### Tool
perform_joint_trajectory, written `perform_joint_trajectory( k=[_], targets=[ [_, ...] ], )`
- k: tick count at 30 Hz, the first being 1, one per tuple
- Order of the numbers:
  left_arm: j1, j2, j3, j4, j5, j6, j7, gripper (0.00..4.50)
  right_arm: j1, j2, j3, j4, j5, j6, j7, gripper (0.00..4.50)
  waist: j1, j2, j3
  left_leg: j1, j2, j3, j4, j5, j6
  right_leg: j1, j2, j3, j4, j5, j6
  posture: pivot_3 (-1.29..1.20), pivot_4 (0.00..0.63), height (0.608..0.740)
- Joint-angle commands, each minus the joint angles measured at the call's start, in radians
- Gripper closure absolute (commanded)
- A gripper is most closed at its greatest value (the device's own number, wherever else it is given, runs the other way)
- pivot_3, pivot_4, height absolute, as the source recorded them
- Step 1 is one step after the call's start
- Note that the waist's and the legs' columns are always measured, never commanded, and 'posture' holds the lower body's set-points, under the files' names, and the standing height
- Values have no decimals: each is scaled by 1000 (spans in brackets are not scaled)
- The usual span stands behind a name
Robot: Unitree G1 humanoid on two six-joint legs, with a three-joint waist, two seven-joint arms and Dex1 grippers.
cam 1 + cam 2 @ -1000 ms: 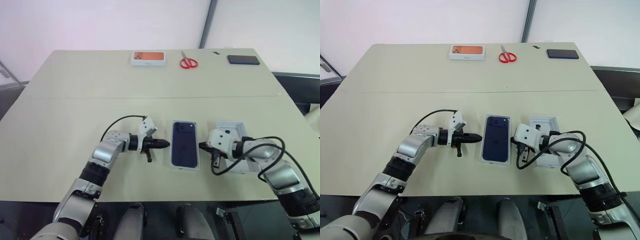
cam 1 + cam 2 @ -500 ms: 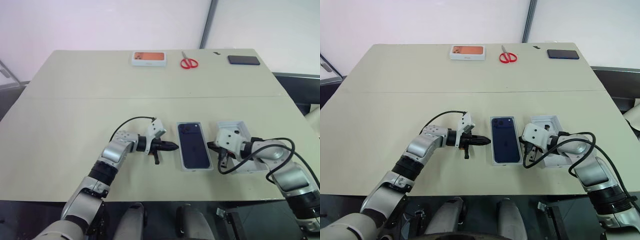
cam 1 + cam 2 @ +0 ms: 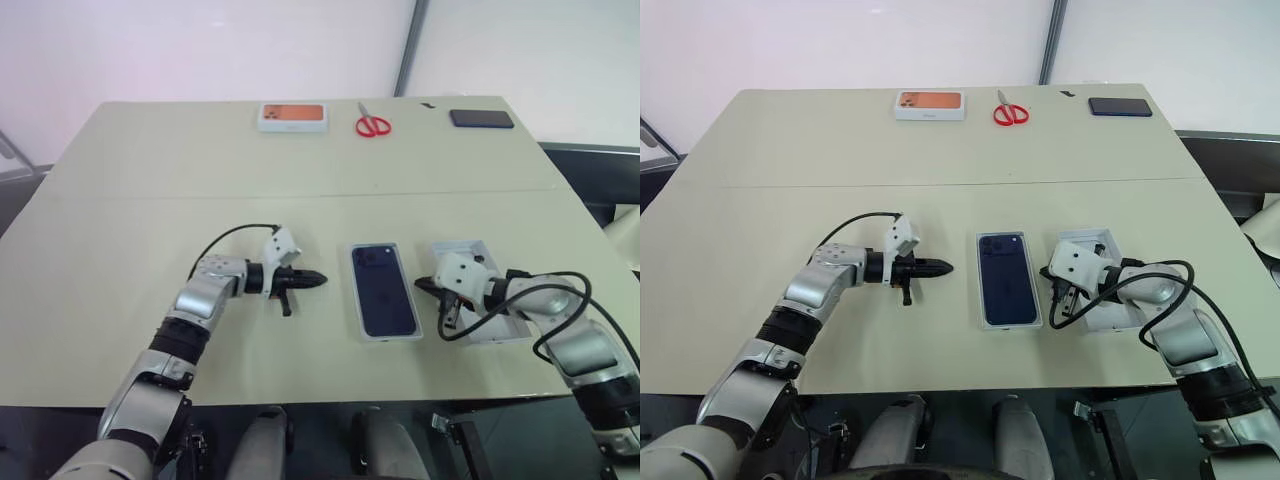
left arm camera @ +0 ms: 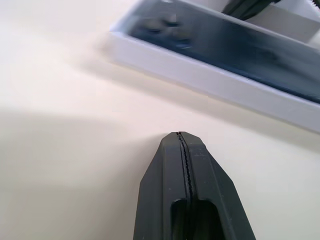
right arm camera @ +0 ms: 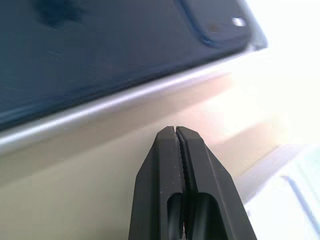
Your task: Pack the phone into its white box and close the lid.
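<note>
Both grippers — left gripper (image 3: pixel 318 279), right gripper (image 3: pixel 420 283) — pressed shut, empty, flanking phone (image 3: pixel 384 291) in white box (image 3: pixel 391 338); lid (image 3: pixel 497 331) at three o'clock; red scissors (image 3: pixel 373 124), orange-pictured box (image 3: pixel 293 116) at twelve — no legible writing.

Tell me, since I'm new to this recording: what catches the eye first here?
The dark blue phone lying in its white box at the table's near middle, flanked by the shut left gripper and shut right gripper. Behind the right gripper lies the lid.
</note>
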Motion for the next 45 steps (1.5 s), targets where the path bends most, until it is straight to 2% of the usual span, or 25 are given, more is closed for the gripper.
perform_joint_trajectory(
  k=[1,5,9,10,12,19,25,29,34,37,39,45],
  targets=[
    [4,43,84,-30,-42,-14,9,4500,-22,-8,-46,-2,30,21,-1,4449,0,0,0,0,0,0,0,0,0,0,0,0,0,0,0,0,150,740],
    [29,86,137,-70,-73,-3,5,4500,-2,-41,-69,-10,58,38,36,4449,1,0,0,0,0,0,0,0,0,0,-1,0,0,0,0,0,150,740],
    [72,122,170,-136,-108,7,-17,4500,-3,-14,-121,-76,160,137,51,4449,0,0,0,0,1,0,0,0,0,0,-1,0,0,0,0,0,150,740],
    [81,130,181,-148,-121,10,-26,4247,-11,-10,-140,-83,186,177,48,4211,0,0,0,0,1,0,0,0,0,0,-1,0,0,0,0,0,150,740],
    [90,140,201,-167,-131,-2,-19,3691,-20,-22,-168,-86,199,189,37,3645,-1,0,0,0,1,0,0,0,0,0,-1,0,0,0,0,0,150,740],
    [143,196,221,-240,-194,21,-89,215,-1,-26,-225,-166,254,377,-26,50,0,1,0,0,1,0,0,0,1,-1,-1,0,0,0,0,0,150,740],
    [197,218,227,-288,-217,-20,-130,215,50,-22,-298,-269,304,547,-96,50,1,1,0,0,1,0,0,-1,1,-1,-1,1,0,0,0,0,150,740],
    [227,220,246,-301,-244,-117,-193,215,163,-52,-314,-437,298,700,-155,50,4,1,0,-1,2,-1,-1,-1,2,-1,-2,1,0,0,0,0,150,740],
    [214,202,218,-262,-220,-181,-223,215,85,-29,-324,-517,384,1007,-214,50,-2,1,0,0,2,0,0,-1,2,-1,-2,3,0,0,-1,0,150,740],
    [199,189,205,-257,-225,-183,-235,215,39,-15,-311,-556,408,1122,-255,50,1,1,0,0,2,0,-1,-1,2,-2,-2,2,0,0,-1,0,150,740],
    [189,181,198,-257,-228,-184,-240,215,-9,37,-325,-574,423,1241,-297,50,2,1,0,-1,2,0,-1,-2,3,-2,-2,2,0,0,-1,0,150,740],
    [202,171,186,-284,-246,-173,-261,215,-31,88,-299,-604,399,1393,-416,50,2,1,0,-2,1,0,-1,-2,3,-3,-2,2,0,0,0,0,150,740]
  ],
)
